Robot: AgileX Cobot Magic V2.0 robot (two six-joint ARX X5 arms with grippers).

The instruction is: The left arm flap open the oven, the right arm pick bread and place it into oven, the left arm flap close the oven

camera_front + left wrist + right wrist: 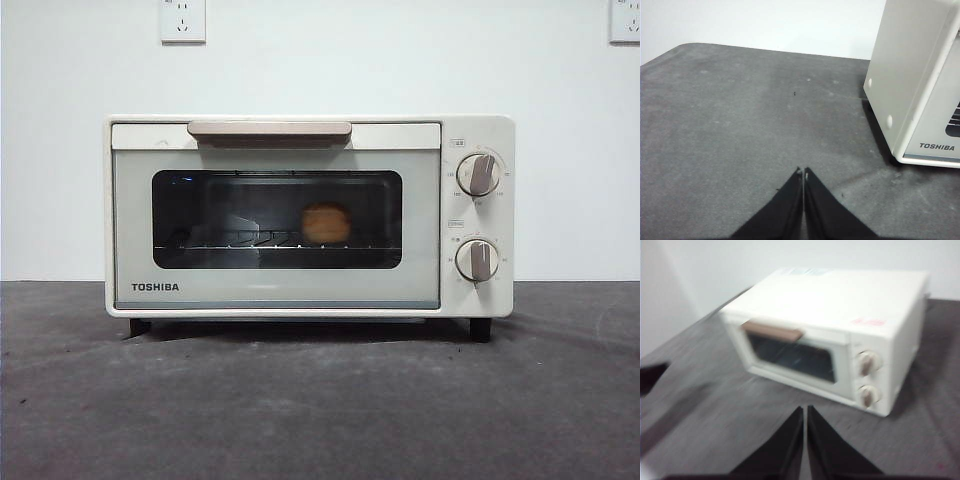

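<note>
Only the front view shows the bread (326,223): round, golden-brown, sitting on the wire rack (275,243) behind the shut oven (308,215) door. My left hand (803,172) is closed and empty over the grey worktop (740,125), oven just off to its side. My right hand (804,410) is closed and empty too, facing the oven front from well back; that view is blurred.

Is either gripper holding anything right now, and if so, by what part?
Nothing is held. The left gripper and right gripper are both shut and empty; the bread sits inside the closed oven.
</note>
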